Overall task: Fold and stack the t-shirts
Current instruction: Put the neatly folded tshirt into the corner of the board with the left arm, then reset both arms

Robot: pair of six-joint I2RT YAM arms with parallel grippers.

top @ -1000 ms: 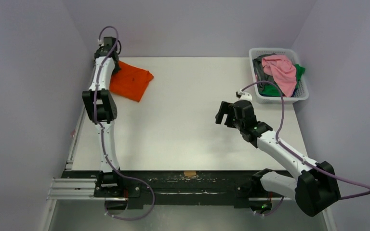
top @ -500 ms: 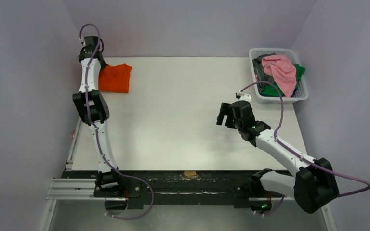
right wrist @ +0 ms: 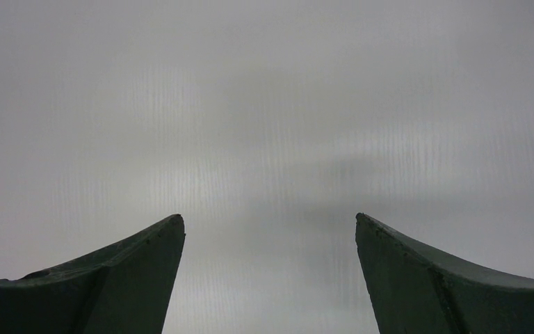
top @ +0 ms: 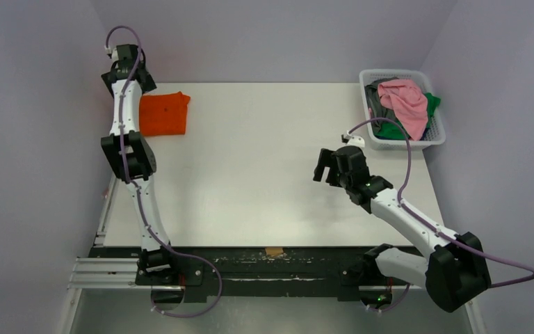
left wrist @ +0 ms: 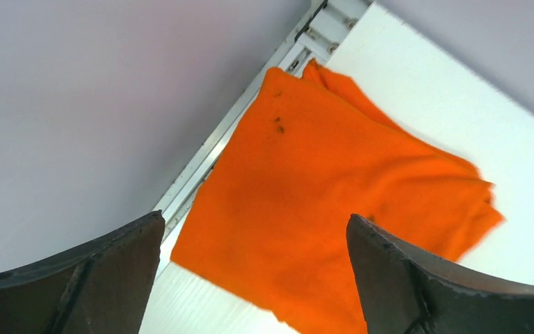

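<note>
A folded orange t-shirt with small dark specks lies flat at the table's far left edge. In the left wrist view the same orange t-shirt lies below the fingers, apart from them. My left gripper hangs open just above and behind it, holding nothing. Pink, green and grey t-shirts lie heaped in the white basket at the far right. My right gripper stands open over bare table right of centre, with nothing between its fingers.
The purple wall and a metal rail run close beside the orange shirt's left edge. The arm bases sit on the dark rail at the near edge.
The left gripper has opened and let go of the orange shirt, which now lies squared at the far left. The left arm has drawn back toward the far corner. The right arm has barely moved.
</note>
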